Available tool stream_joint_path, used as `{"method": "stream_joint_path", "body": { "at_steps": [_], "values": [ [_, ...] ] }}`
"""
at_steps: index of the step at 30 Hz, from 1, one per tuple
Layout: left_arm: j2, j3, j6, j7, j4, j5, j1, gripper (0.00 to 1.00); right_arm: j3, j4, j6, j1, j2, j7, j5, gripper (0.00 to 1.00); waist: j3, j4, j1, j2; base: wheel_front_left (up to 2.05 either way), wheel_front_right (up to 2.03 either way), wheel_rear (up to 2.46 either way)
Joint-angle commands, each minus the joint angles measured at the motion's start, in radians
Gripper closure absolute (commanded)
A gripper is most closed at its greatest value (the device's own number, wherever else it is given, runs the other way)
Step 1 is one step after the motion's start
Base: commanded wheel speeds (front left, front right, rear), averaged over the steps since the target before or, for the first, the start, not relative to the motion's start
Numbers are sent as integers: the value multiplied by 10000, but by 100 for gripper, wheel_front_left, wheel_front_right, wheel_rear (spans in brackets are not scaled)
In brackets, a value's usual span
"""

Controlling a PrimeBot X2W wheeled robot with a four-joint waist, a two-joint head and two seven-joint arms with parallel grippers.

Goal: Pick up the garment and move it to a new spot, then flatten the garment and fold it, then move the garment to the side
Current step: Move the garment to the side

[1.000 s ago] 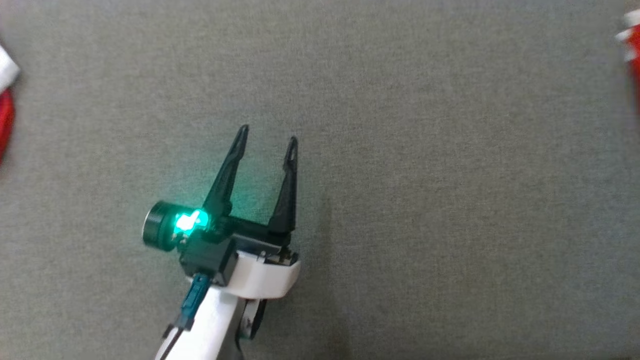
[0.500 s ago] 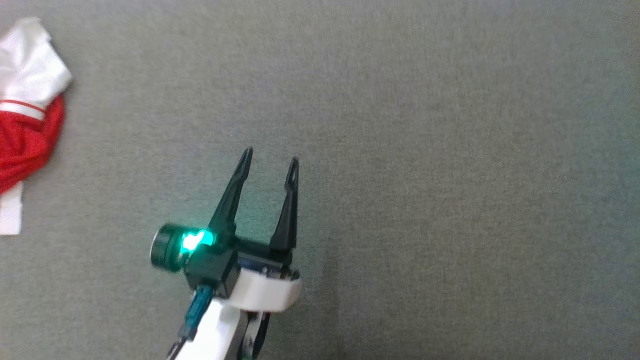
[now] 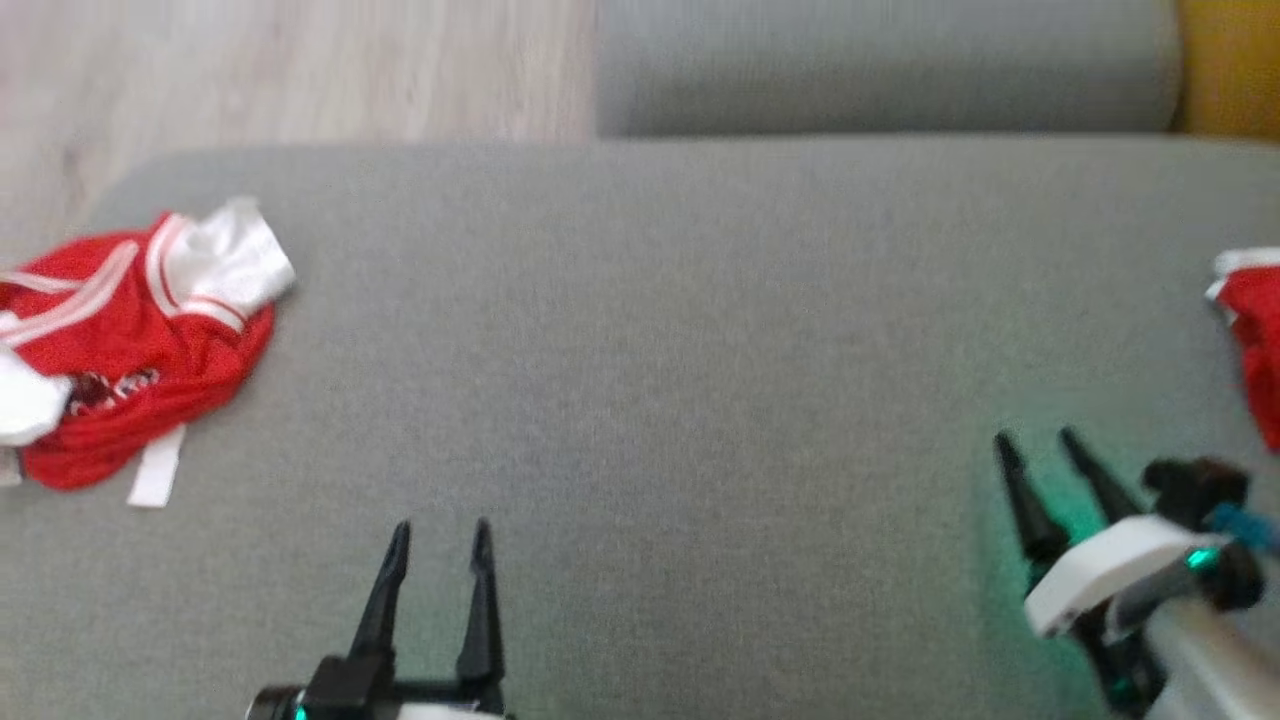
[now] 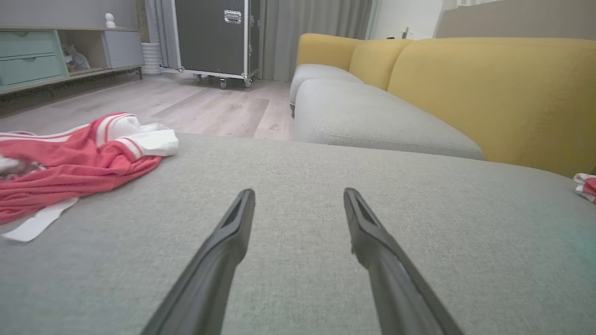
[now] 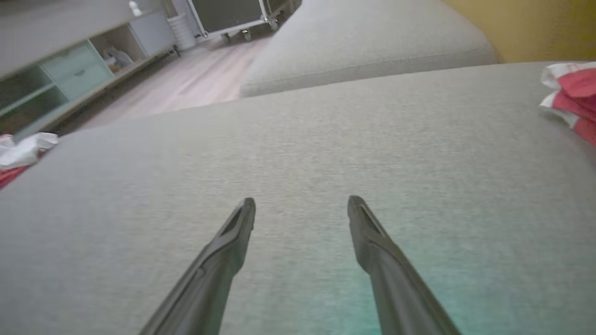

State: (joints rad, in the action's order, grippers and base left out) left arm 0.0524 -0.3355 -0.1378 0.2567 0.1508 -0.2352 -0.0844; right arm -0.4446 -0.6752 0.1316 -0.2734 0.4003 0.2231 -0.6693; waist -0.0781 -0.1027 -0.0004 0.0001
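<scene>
L gripper (image 3: 441,524): low at the near edge of the cushion, fingers spread wide, nothing btwn them; tips over bare fabric.
R gripper (image 3: 1034,435): off to the robot's right, fingers also parted w/ nothing in them; green glow from its light on the fabric beside it.
Red-and-white jersey (image 3: 130,340): crumpled heap at the left end of the cushion, by the rounded corner. White sleeve w/ red stripes on top, a white strip sticking out on the near side. Well apart from both grippers.
2nd red-and-white garment (image 3: 1255,340): at the cushion's right edge, cut off by the frame. Near the R gripper, beyond its tips, apart from them.
Grey seat cushion (image 3: 650,350): flat; bare fabric btwn the two garments.
Backdrop: another grey seat (image 4: 372,121) w/ yellow backrest (image 4: 489,93), wood floor (image 4: 186,102), black wheeled case (image 4: 212,37), pale-green drawer unit (image 4: 28,56).
</scene>
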Motion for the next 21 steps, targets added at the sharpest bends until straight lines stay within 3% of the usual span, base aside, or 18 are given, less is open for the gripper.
{"method": "stream_joint_path", "body": {
  "at_steps": [1, 5, 13, 21],
  "values": [
    [-22, 480, -15, 51, -306, 88, 93, 0, -86, 195, -9, 186, -83, 241, 55, 0, 1021, -24, 4, -1, 0, 0, 0],
    [-22, 959, 244, 51, -509, 215, -353, 0, 458, 765, -9, 779, -718, 376, 828, 0, 1440, 102, 4, -1, 0, 0, 0],
    [-16, 1769, 753, 51, -799, 639, -1075, 0, 2785, 3787, -9, 3118, -2178, 384, 3949, 0, 1957, 497, 4, -1, 0, 0, 0],
    [-20, 2442, 1122, 51, -790, 538, -1701, 0, 3269, 4895, -9, 4361, -2894, 385, 5194, 0, 2206, 856, 4, -1, 0, 0, 0]
  ]
}}
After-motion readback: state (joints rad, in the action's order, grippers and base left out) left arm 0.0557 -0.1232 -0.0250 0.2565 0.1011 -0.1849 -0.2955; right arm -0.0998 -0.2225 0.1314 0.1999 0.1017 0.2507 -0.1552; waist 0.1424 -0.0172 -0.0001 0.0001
